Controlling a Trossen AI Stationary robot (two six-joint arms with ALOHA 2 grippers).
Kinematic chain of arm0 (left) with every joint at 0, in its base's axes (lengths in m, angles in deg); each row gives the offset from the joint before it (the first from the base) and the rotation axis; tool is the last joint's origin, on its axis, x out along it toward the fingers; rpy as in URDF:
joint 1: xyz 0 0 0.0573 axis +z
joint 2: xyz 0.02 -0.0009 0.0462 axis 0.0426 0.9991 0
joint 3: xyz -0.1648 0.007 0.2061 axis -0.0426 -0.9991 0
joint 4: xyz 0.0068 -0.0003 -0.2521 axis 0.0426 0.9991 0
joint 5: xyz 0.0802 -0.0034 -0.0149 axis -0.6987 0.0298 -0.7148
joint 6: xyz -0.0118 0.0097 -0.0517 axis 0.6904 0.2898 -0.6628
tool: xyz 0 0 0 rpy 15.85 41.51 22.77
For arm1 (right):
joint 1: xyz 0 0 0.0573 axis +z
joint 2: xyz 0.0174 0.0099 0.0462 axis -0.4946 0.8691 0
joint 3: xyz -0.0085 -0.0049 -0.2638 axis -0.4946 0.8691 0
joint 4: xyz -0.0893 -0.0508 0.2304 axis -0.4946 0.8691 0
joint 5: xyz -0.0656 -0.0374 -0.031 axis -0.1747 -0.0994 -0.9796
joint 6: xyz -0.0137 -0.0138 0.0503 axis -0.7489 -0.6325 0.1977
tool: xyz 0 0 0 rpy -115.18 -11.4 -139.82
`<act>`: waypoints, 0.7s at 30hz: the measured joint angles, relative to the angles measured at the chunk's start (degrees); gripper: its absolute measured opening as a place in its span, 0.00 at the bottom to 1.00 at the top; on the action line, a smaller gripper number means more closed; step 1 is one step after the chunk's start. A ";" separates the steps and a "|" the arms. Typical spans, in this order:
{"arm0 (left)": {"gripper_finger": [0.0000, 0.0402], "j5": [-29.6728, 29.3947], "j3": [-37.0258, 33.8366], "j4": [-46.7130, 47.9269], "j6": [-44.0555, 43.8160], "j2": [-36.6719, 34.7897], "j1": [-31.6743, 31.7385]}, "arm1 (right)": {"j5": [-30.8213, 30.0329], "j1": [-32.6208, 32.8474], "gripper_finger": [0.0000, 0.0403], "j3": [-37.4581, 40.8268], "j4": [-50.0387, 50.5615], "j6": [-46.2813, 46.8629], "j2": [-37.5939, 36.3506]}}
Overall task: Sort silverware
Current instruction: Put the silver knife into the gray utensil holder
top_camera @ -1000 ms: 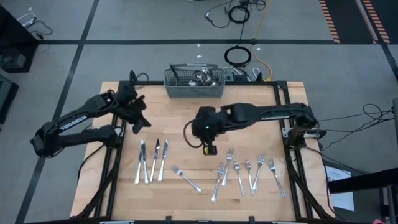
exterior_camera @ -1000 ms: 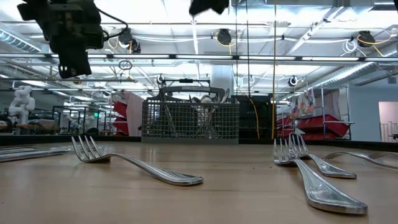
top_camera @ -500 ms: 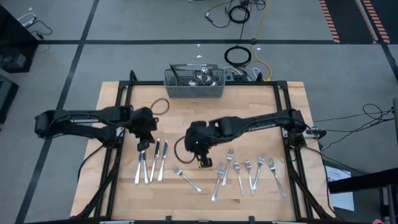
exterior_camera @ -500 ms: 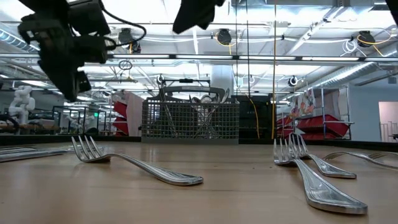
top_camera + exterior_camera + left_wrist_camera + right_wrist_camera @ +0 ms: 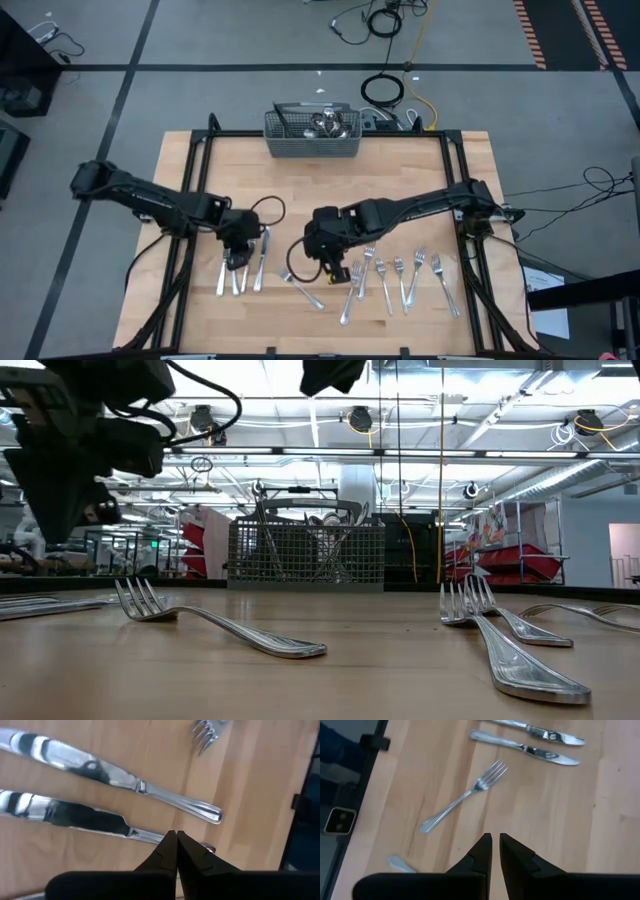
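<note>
Hovering low over the row of table knives [image 5: 240,262] near the desk's [image 5: 300,190] left front, the left pincer [image 5: 237,262] has its fingers [image 5: 167,851] pressed together, the tips just above one knife's handle [image 5: 165,838] in the left wrist view; nothing is pinched. A second knife [image 5: 110,770] lies just beside it, roughly parallel.

The right pincer [image 5: 335,270] hangs near the desk's middle front, between a lone fork [image 5: 300,288] and a cluster of forks [image 5: 400,278] lying to the right. Its fingers [image 5: 482,851] stand nearly together with a slim gap and hold nothing; the lone fork [image 5: 462,797] lies on bare wood ahead of them, apart.

A grey wire-mesh cutlery basket [image 5: 312,133] sits at the far edge of the desk, with more silverware [image 5: 325,123] standing in it. In the low view, forks [image 5: 225,625] lie flat on the wood before the basket [image 5: 305,555].
</note>
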 joint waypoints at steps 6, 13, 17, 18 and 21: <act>0.02 -2.70 0.02 -5.11 -6.77 4.02 -5.66 | 0.05 1.47 0.07 0.00 3.15 -0.01 -0.13; 0.02 -4.05 0.00 -9.16 -15.01 13.86 -10.65 | 0.19 2.34 0.07 0.00 4.13 -1.69 -0.24; 0.04 -4.88 -0.01 -12.87 -22.69 16.42 -11.94 | 0.21 3.05 0.07 0.00 4.14 -3.17 -0.24; 0.04 -5.26 -0.04 -14.70 -24.34 16.57 -12.22 | 0.21 3.23 0.07 0.00 4.14 -3.46 -0.24; 0.05 -8.01 0.08 -19.86 -28.52 16.69 -12.49 | 0.20 3.83 0.07 0.00 4.14 -4.02 -0.24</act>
